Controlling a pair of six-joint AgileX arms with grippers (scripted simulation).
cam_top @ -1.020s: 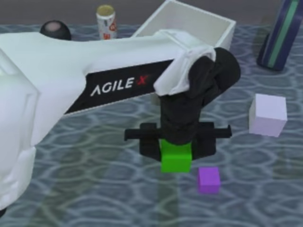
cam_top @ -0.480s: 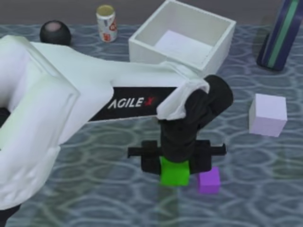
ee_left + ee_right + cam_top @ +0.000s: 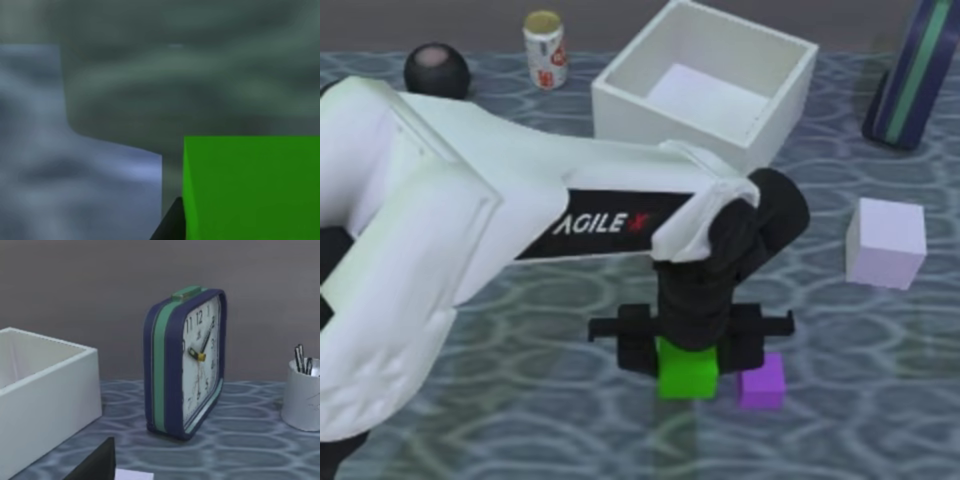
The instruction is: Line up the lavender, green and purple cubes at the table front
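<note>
Green cube (image 3: 688, 372) sits clenched in my left claw (image 3: 688, 352) at the worktop's (image 3: 520, 400) six o'clock, close to the purple cube (image 3: 761, 381) at its three o'clock; lavender cube (image 3: 887, 242) lies well apart at two o'clock.

Bright green cube (image 3: 688, 373) near table (image 3: 520, 400) front, small vivid purple cube (image 3: 761, 381) just right of it, large pale lavender cube (image 3: 887, 243) well apart, far right.

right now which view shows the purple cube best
The top view: the purple cube sits in full sight at the table's front, right beside the green cube under the left gripper. The left wrist view shows only the green cube; the right wrist view misses it.
</note>
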